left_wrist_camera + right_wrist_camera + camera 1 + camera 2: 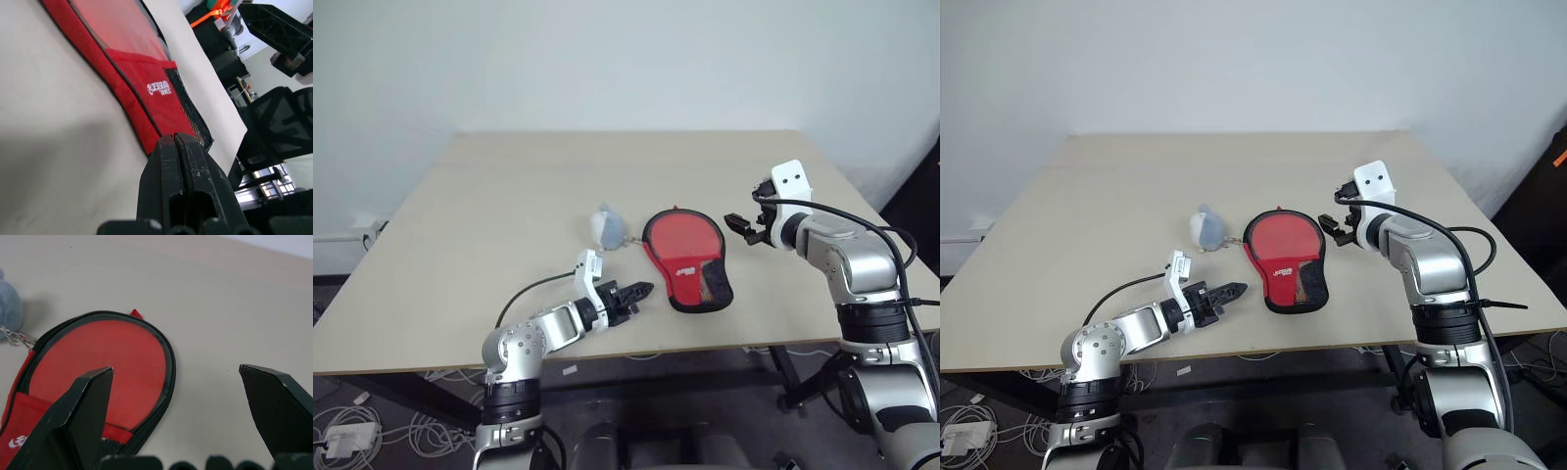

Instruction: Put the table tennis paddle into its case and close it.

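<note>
The red case [683,266] lies flat near the middle of the table, its round end away from me and its black mesh end [715,286] toward the front edge. The table tennis paddle's red face [102,367] shows inside the round end, ringed by black zipper trim. Its wooden handle shows dimly through the mesh. My left gripper [644,290] is shut and empty, just left of the case's handle end, pointing at it. My right gripper [736,223] hovers open, low over the table, just right of the case's round end.
A small grey plush charm [607,227] on a short chain lies against the case's left side. The tan table [509,196] is bare elsewhere, and its front edge runs close behind my left gripper. Cables lie on the floor at the lower left.
</note>
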